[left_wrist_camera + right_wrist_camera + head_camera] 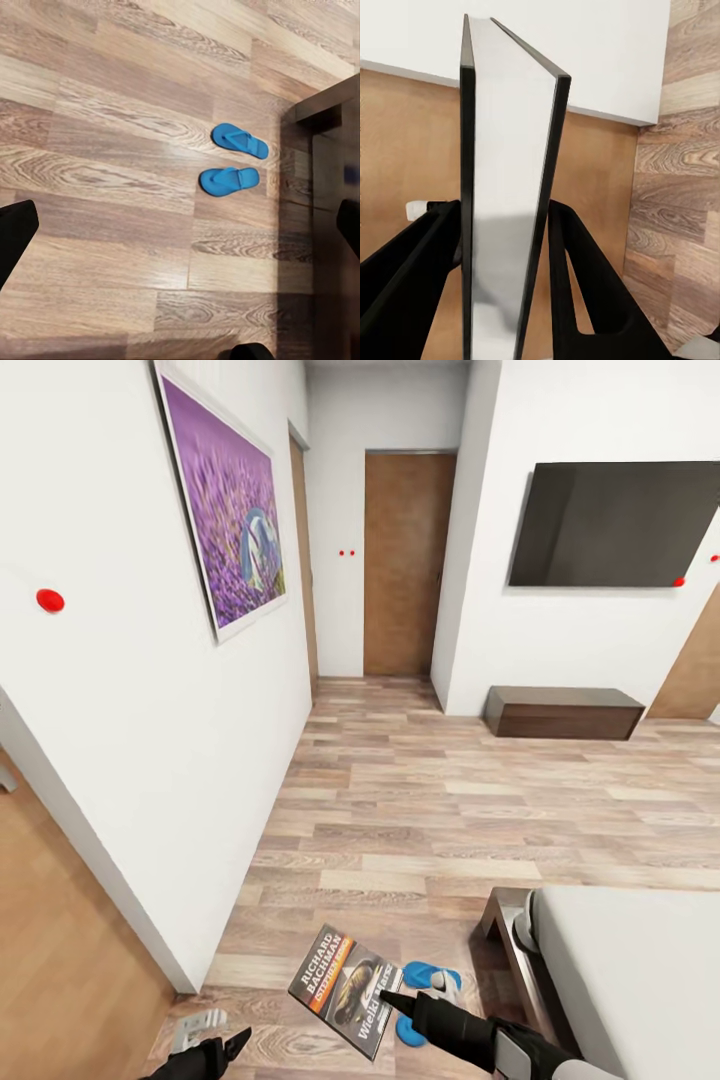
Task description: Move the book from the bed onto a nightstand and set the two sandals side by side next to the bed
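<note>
The book [345,990], dark with white "RICHARD BACHMAN" lettering, hangs above the floor with my right gripper [392,1000] shut on its edge. In the right wrist view the book [506,210] stands edge-on between the black fingers [592,292]. Two blue sandals [430,976] lie on the plank floor beside the foot corner of the bed [630,980]. In the left wrist view the sandals [240,140] [229,180] lie side by side close to the dark bed frame [330,112]. My left gripper [215,1055] is low at the left, open and empty. The nightstand is out of view.
A white wall with a purple painting [225,500] runs close on my left, with a brown wooden door [60,960] at its near end. Ahead lie open plank floor, a far door [408,565], a wall television [610,525] and a low dark cabinet [563,712].
</note>
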Controlling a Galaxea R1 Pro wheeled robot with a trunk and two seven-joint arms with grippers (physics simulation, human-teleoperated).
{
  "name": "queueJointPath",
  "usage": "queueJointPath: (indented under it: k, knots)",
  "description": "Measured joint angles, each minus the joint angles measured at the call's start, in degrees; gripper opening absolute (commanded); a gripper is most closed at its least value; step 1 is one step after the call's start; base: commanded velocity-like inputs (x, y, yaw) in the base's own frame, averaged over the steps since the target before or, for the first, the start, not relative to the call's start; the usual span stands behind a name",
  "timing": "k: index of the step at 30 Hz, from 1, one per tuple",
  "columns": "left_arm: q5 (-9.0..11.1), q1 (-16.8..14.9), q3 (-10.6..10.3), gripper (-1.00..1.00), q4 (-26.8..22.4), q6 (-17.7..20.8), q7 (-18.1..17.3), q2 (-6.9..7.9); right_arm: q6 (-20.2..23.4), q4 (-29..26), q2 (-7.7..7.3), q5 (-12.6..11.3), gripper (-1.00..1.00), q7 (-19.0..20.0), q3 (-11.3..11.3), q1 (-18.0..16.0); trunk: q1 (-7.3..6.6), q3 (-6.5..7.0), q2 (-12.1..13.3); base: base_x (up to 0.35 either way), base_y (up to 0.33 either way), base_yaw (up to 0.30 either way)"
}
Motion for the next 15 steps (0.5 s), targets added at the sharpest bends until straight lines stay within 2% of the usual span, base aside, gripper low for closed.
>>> queueJointPath:
  k: [6, 15]
  knots:
    - [0.0, 0.1, 0.0, 1.0, 0.0, 0.0, 0.0, 0.03, 0.0, -0.9, 0.08, 0.0, -1.0, -0.3, -0.6, 0.0, 0.0, 0.56, 0.0, 0.0, 0.0, 0.0]
    - [0.0, 0.1, 0.1, 1.0, 0.0, -0.1, 0.0, 0.08, 0.6, -15.3, -0.05, -0.3, -1.0, -0.1, -0.7, -0.1, 0.0, 1.41, 0.0, 0.0, 0.0, 0.0]
